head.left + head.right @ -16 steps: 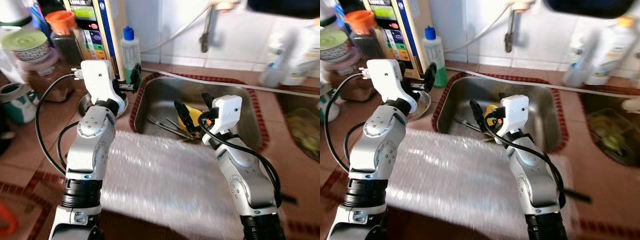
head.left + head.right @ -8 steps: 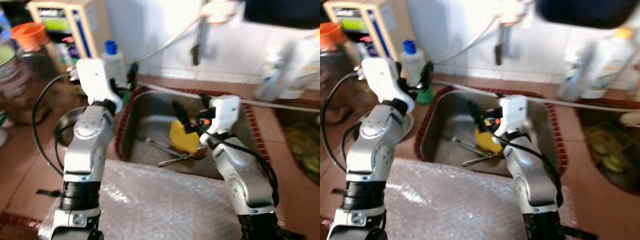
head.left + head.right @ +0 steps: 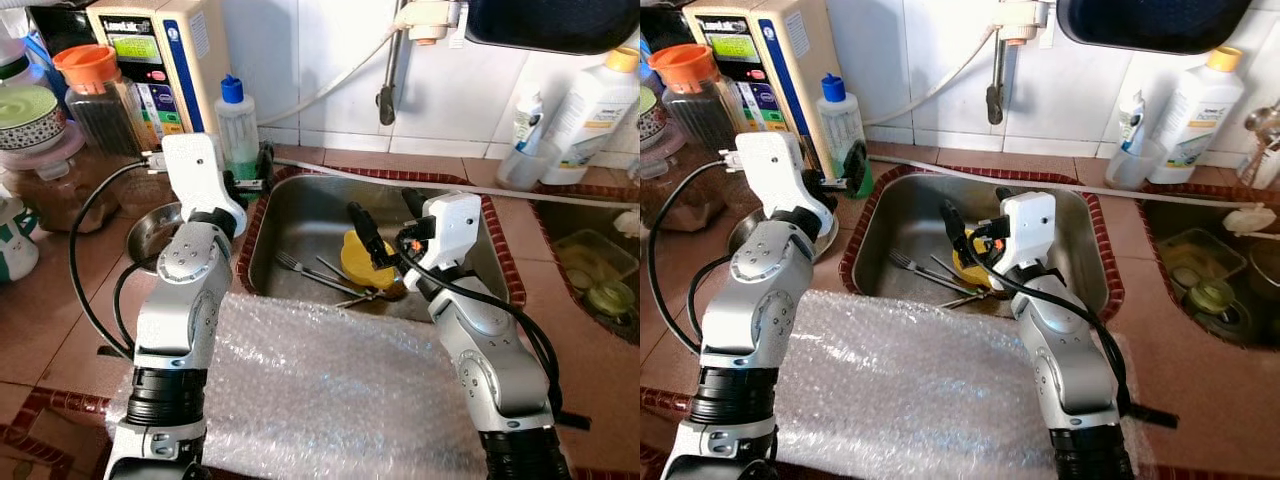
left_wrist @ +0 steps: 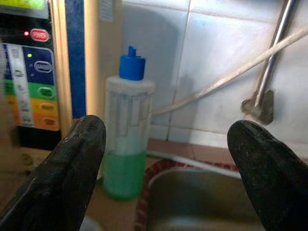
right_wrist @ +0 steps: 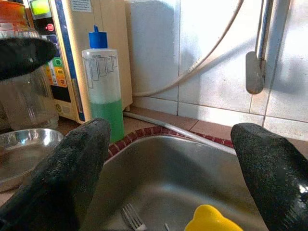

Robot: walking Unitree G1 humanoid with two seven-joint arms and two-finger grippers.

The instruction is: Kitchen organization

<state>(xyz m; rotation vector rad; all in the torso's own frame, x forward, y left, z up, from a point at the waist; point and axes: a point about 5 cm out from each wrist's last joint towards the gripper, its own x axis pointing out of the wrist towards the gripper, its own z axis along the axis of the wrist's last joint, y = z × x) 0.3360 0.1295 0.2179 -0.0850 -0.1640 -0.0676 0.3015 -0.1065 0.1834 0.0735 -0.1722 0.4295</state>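
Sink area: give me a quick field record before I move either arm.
sink: steel basin, holds a yellow object, a fork and other cutlery
left gripper: open, empty, raised over the sink's left rim, facing the soap bottle
right gripper: open, empty, above the yellow object
soap bottle: upright, blue cap, green liquid in lower part
steel bowl: on the counter, left of sink
bubble wrap: spread on the counter in front of sink

You are in a home kitchen: a steel sink [image 3: 320, 215] with forks [image 3: 300, 268], a tap [image 3: 392, 60], white wall tiles [image 3: 330, 50], and soap bottles [image 3: 238, 125].
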